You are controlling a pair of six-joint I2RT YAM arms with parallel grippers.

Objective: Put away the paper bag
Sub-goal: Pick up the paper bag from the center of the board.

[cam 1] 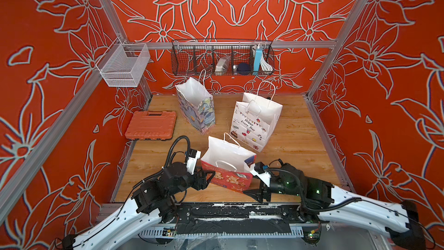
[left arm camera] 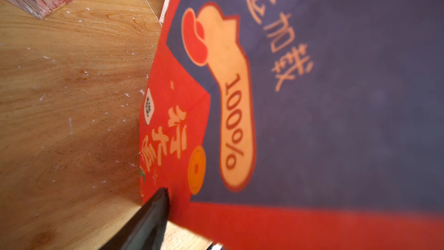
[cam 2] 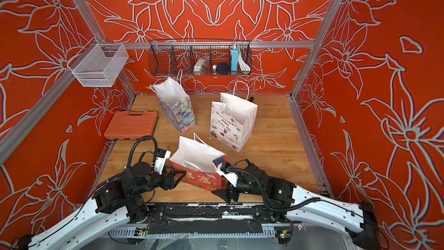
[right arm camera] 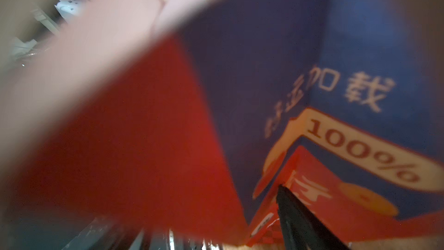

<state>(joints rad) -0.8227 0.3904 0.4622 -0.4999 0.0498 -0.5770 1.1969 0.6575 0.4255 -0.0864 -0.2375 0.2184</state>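
Red paper bag (cam 1: 228, 181) between left gripper (cam 1: 208, 176), right gripper (cam 1: 255, 185).

I see two arms of the same build. The left arm (cam 1: 113, 216) and the right arm (cam 1: 374, 212) each begin as a long glossy white shell dotted with small dark screw holes, then give way to chunky matte black motor housings (cam 1: 153, 194). A ribbed black cable hose (cam 1: 182, 137) runs along each one, with thinner black wires beside it. Small green lights (cam 1: 317, 191) glow on the right arm's black joints. Near each wrist sits a white plastic camera block (cam 1: 193, 159). The claw fingers (cam 1: 255, 193) are flat black wedges tapering to a point.
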